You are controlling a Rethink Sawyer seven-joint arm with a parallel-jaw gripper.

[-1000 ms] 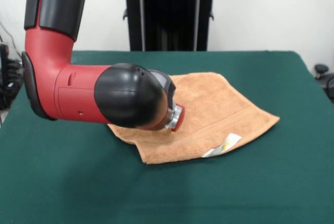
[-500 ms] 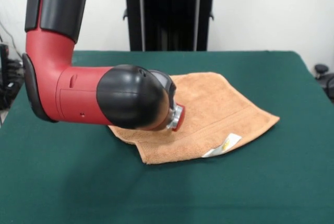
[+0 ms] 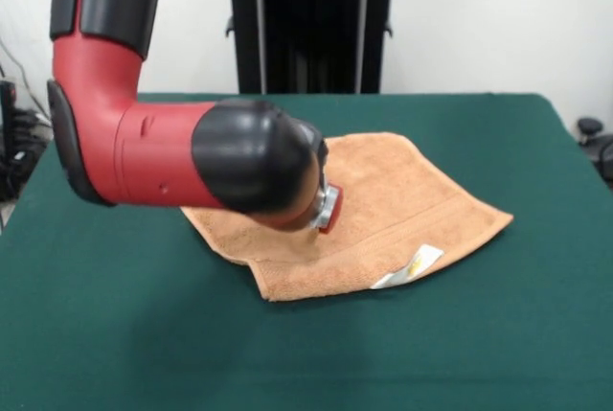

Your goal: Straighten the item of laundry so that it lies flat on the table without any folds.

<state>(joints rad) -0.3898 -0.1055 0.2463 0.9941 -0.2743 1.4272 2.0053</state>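
The orange-tan terry towel (image 3: 383, 215) lies on the dark green table (image 3: 498, 334), a little toward the pedestal side of the table's middle and well clear of every edge. It is not flat: the front edge looks like a doubled layer, with the white label (image 3: 410, 266) and its yellow mark peeking from the fold near the towel's front right corner, and a woven border band running across the upper layer just behind it. The right corner points outward, so the cloth sits skewed on the table rather than square to it.

The red and black arm (image 3: 153, 157) comes down on the towel's left side and bends across it, its black wrist housing hanging over the towel's left half and hiding that part of the cloth. At the wrist's end a silver and red fitting (image 3: 329, 210) shows low over the towel's middle. The gripper itself is hidden behind the wrist, so I cannot tell how far open it is, whether it has hold of the cloth, or whether it touches it at all.

The low, sideways reach over the towel suits working on the folded layer from the middle, probably to catch or drag it open. Judged from the doubled edge, the straightening is not yet done.
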